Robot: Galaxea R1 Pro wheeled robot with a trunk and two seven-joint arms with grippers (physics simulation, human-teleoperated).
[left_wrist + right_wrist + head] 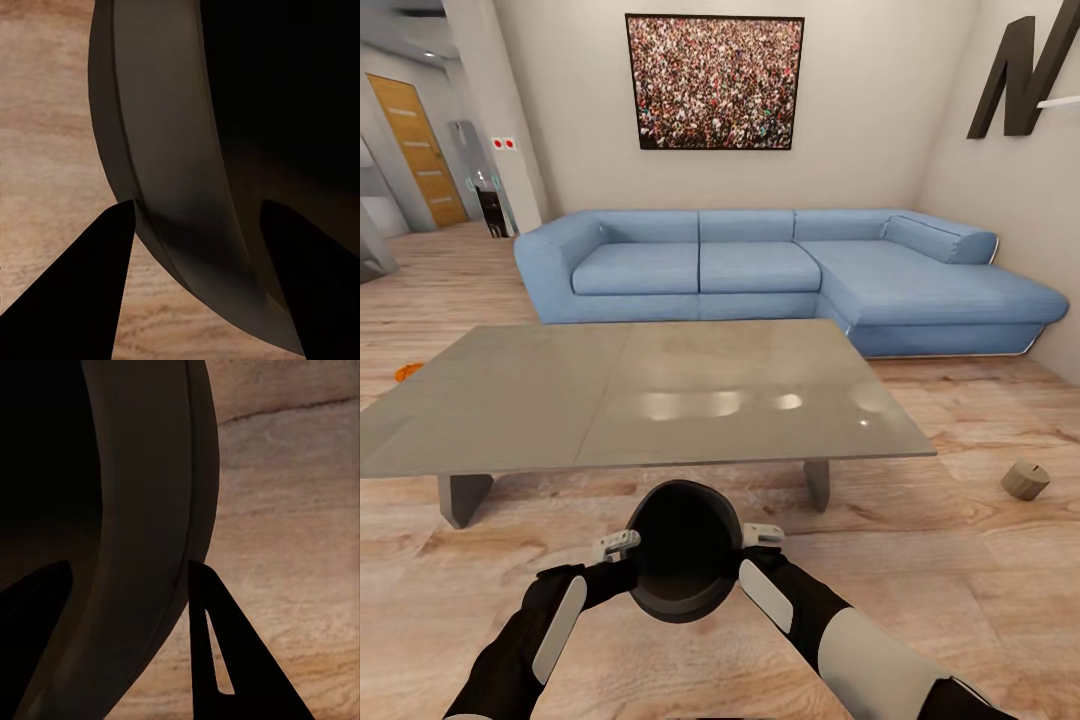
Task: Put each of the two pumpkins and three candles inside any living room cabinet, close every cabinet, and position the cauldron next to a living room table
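Note:
The black cauldron (685, 550) sits low over the wooden floor, just in front of the near edge of the grey-green table (640, 395). My left gripper (622, 545) is shut on the cauldron's left rim and my right gripper (762, 537) on its right rim. In the left wrist view the rim (172, 172) passes between the dark fingers (82, 300). The right wrist view shows the same, rim (142, 532) between fingers (225, 652). A beige candle (1025, 480) lies on the floor right of the table. A sliver of an orange pumpkin (407, 372) shows beyond the table's left edge.
A blue corner sofa (780, 275) stands behind the table along the back and right walls. Open wood floor (980, 580) lies to my right. A hallway with a wooden door (418, 150) opens at the far left.

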